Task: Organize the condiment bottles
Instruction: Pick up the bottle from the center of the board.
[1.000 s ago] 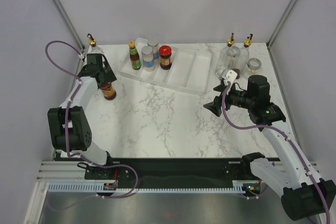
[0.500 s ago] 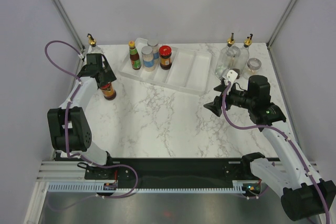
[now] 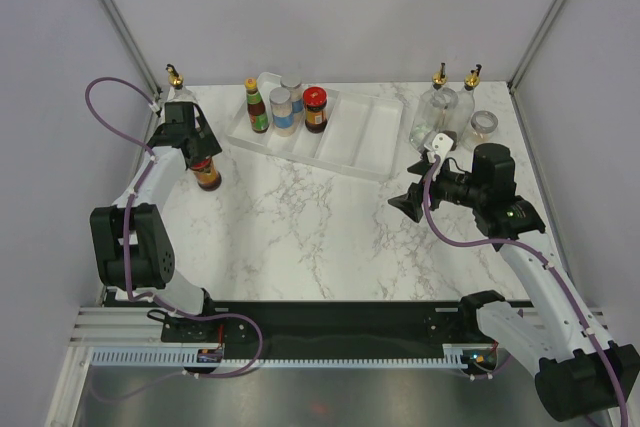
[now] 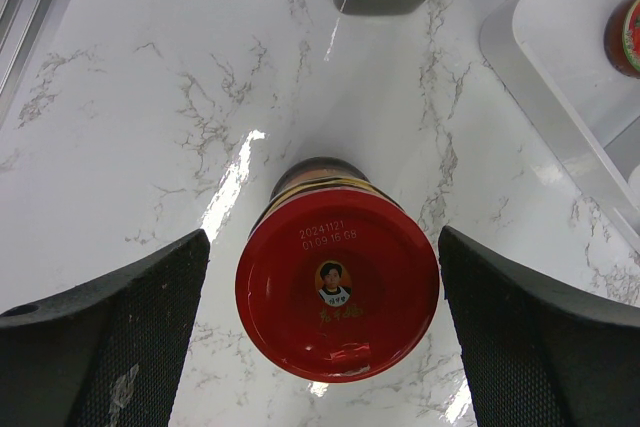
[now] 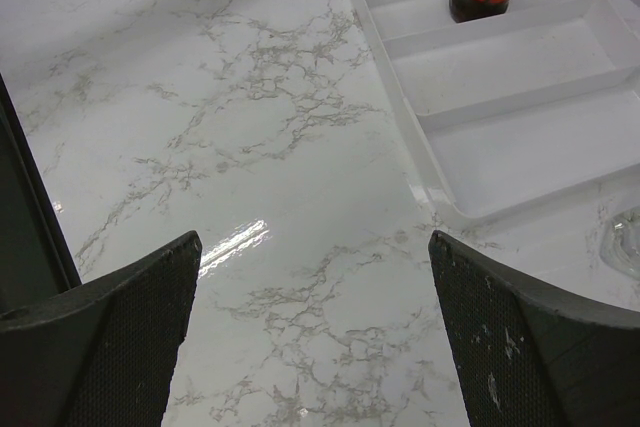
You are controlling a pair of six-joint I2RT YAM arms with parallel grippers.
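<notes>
White ridged plastic tray (image 3: 375, 133) near red-lidded dark glass jar (image 4: 337, 292); left claw (image 4: 322, 239) gaping astride it, untouching; right claw (image 5: 313, 242) gaping, empty.

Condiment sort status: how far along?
Done: a sauce bottle, two spice jars and a red jar stand in the tray. In hand: the left gripper straddles a second red jar on the table, jaws open, not gripping; the right gripper is open and empty. To go: that jar, one cruet far left, two cruets and a silver-lidded jar far right.
</notes>
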